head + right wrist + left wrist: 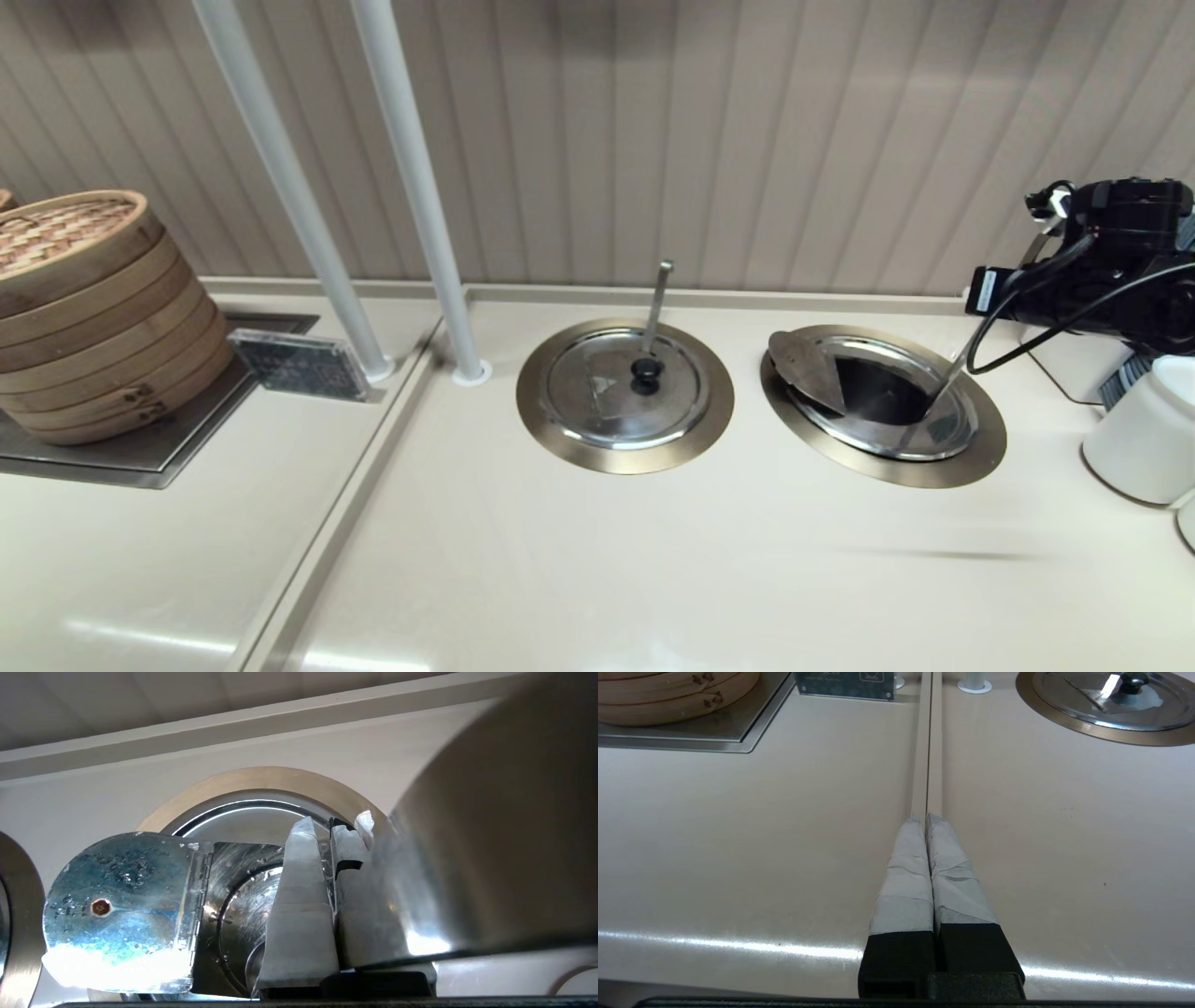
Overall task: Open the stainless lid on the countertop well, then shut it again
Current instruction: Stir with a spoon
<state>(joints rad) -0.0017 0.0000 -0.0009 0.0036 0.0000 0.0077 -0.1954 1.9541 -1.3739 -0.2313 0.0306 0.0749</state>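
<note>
The stainless lid (808,369) is folded open at its hinge, its flap lying back over the left side of the countertop well (980,457). The dark pot hole (873,392) shows, and the broad slanted ladle handle (960,359) leans out of it. In the right wrist view the lid (117,896) shows its wet underside with a screw; the knob is hidden. My right gripper (323,826) hovers over the well's brass ring (261,777), shut on the ladle handle (490,835). My left gripper (926,819) is shut and idle over the counter seam.
A second brass-ringed well with a shut lid (625,387) and a thin upright ladle handle (658,299) lies to the left. Two white poles (420,187), a small sign (299,364) and bamboo steamers (84,308) stand further left. White containers (1144,439) are at the right edge.
</note>
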